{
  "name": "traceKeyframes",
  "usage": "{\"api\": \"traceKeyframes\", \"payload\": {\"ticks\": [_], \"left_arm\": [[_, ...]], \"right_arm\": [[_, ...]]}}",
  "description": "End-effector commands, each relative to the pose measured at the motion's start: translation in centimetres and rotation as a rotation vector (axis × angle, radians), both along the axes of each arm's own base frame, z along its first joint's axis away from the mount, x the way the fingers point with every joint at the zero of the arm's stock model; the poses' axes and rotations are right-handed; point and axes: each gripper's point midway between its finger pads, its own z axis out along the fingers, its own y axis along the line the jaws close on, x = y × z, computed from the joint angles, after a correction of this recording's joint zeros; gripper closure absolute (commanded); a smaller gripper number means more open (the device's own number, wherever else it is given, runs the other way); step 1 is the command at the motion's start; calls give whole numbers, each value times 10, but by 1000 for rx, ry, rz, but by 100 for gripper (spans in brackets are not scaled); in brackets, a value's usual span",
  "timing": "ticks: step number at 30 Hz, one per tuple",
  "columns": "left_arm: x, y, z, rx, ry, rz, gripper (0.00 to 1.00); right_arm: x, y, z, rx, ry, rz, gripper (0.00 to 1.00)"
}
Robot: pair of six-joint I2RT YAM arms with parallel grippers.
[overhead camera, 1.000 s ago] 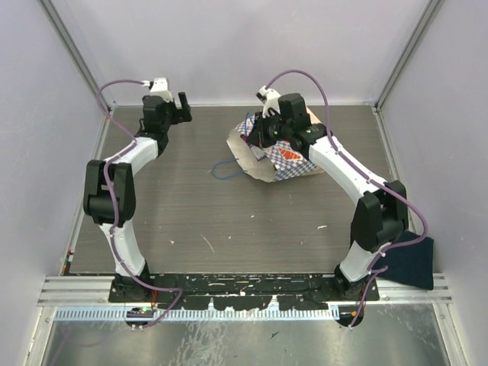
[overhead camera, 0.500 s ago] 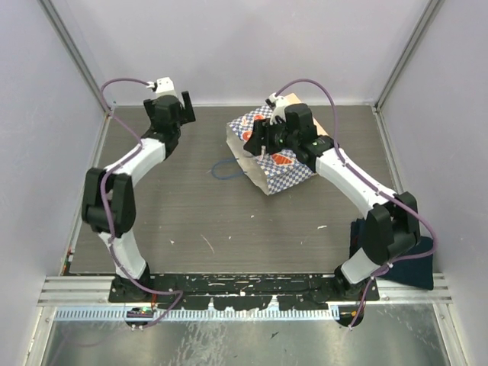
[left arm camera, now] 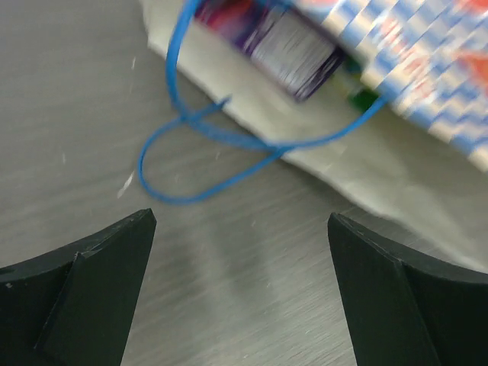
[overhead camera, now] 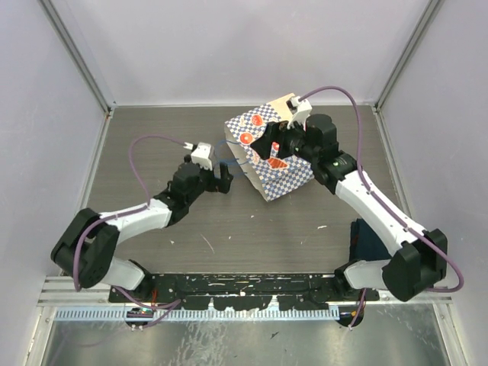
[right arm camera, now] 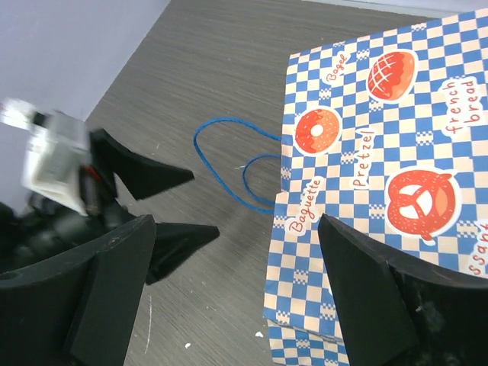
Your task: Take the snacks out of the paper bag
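Left gripper [overhead camera: 223, 174]: released, jaws wide apart, low over the table [overhead camera: 152, 152]. Ahead of it and slightly to its right: mouth of the paper bag [left arm camera: 358, 164], open toward the fingertips. Just inside: a purple packet [left arm camera: 293, 57] and a sliver of green packet [left arm camera: 358, 95], two of the snacks. Directly ahead, between jaws and mouth: loop of blue cord handle [left arm camera: 191, 149], flat on the table.

Right gripper [overhead camera: 273, 145]: likewise released, jaws wide, above the checkered band [right arm camera: 343, 229]. Unable to tell whether touching the bag.

Procedure, as judged:
- Advance the left gripper over the cord handle, never through the loop, to avoid a snag.
- Enter the mouth low and level.
- Close on the near end of the purple packet only; avoid pinching the tan lip beneath.
- Grip well in from the edge, expecting glossy film to slip.
- Withdraw straight back.
- Steady the bag with the right gripper against dragging.

Legible on the band, in red: "Bagel", "Baguette", "Pretzel", "french bread", beside pictured bakes. Packet print: blurred, unreadable.
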Motion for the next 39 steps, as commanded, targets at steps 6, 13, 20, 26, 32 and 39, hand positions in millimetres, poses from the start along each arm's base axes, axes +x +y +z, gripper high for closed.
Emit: {"api": "traceKeyframes", "payload": {"ticks": [6, 13, 20, 26, 32, 39], "left_arm": [[18, 32, 6, -58, -110, 211, 2], [1, 58, 5, -61, -78, 265, 2], [-1, 71, -11, -44, -32, 311, 2], [6, 58, -14, -50, -10, 268, 2], [8, 54, -17, -43, 1, 250, 2], [7, 55, -18, -30, 5, 249, 2]], "right_arm": [[-22, -5, 96, 156, -179, -177, 4], [-52, -12, 166, 519, -83, -267, 1], [-61, -9, 174, 546, -74, -345, 3], [-76, -27, 185, 608, -163, -338, 3], [-96, -41, 202, 656, -257, -295, 3], [-103, -30, 198, 681, -252, -228, 7]]}}
